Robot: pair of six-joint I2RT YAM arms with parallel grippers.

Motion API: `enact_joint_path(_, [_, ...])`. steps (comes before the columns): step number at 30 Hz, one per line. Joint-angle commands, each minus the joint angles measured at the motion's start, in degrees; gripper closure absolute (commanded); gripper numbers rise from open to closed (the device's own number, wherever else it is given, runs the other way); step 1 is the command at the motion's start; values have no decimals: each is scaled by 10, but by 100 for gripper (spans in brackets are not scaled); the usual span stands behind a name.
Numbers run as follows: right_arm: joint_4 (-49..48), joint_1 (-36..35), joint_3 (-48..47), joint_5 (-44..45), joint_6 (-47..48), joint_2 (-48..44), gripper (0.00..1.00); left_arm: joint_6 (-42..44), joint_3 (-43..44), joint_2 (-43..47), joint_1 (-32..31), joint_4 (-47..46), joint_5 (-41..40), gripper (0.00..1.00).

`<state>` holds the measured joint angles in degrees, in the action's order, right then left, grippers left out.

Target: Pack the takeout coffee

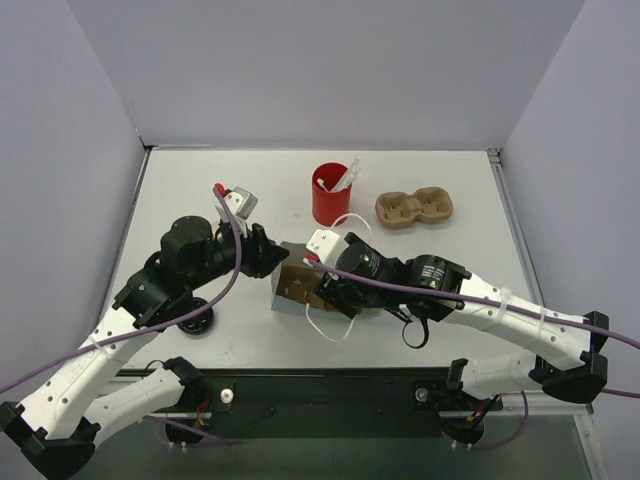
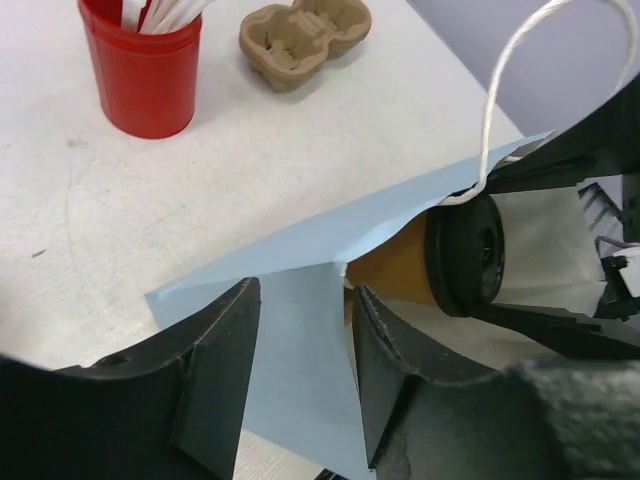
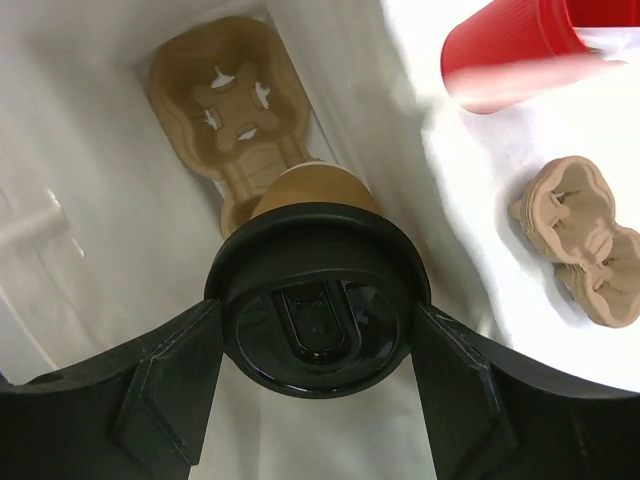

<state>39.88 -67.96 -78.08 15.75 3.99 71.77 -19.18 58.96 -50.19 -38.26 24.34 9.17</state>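
First, left gripper (image 2: 305, 292): the jaws are seen standing apart, with a flap of the blue bag (image 2: 320, 240) lying between them but not pinched, so nothing is gripped. It is judged to be posted at the mouth so that the paper cannot fold shut.
right gripper (image 3: 318, 316): it is clamped on the black lid of the takeout coffee (image 3: 316, 192) with a finger on either side, so that the cup is carried base-first.
takeout coffee: it is held inside the bag, about the middle of the table. Its base is aimed at the nearer socket of the carrier (image 3: 232, 110) that lines the bag's bottom. Whether the base is seated cannot be told, as the lid hides the contact.
cord handle (image 2: 492, 130): the white loop is arched up above the bag's mouth, over the cup.
step in hand: insertion is judged nearly done. Release would be called for only once the base is socketed — otherwise the cup could tip within the bag.
red cup (image 1: 328, 198): it stands toward the far edge, about centre, with white stirrers in it, well apart from the bag.
spare carrier (image 1: 414, 208): it lies just right of the red cup, nearer the far right corner — not needed for this placement, it is judged.
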Motion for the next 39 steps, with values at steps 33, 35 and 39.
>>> enact_joint_path(33, [-66,-133,28,163,-102,44,64,-132,84,92,-4,288,-21,46])
enact_joint_path(35, [-66,-134,29,164,-106,45,64,-134,79,83,-4,280,-12,46])
enact_joint_path(39, [-66,-134,29,169,-115,49,64,-139,91,60,-4,278,6,46])
